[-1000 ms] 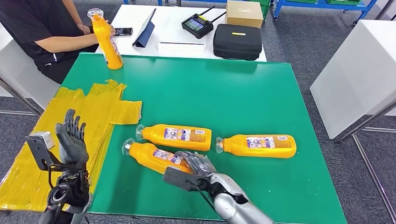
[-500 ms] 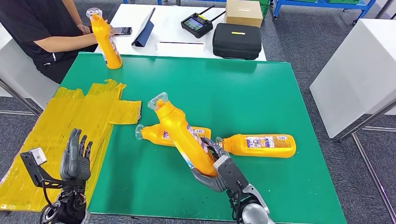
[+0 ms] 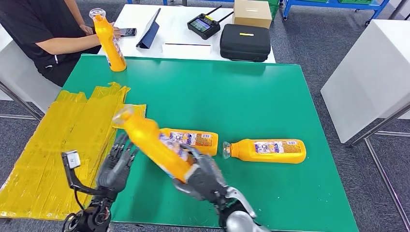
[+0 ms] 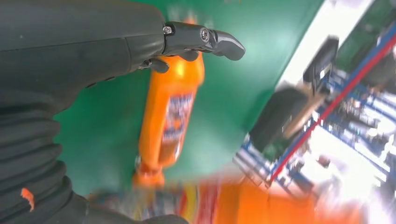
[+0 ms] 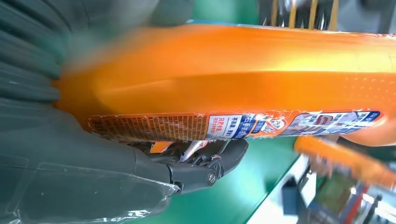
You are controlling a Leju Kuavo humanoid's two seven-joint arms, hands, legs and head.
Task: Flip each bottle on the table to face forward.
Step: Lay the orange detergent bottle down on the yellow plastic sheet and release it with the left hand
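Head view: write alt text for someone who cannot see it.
The right robot hand holds an orange bottle tilted above a green table, while the left robot hand reaches toward it, fingers apart. Two more orange bottles lie on the table; another stands upright near a seated person at the far corner.

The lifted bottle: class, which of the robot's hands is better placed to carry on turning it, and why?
Probably the right. The right hand already grips the lifted bottle near its base, tilted above the green table. The left hand is open beside the bottle, holding nothing, so it would first need to take a grasp.
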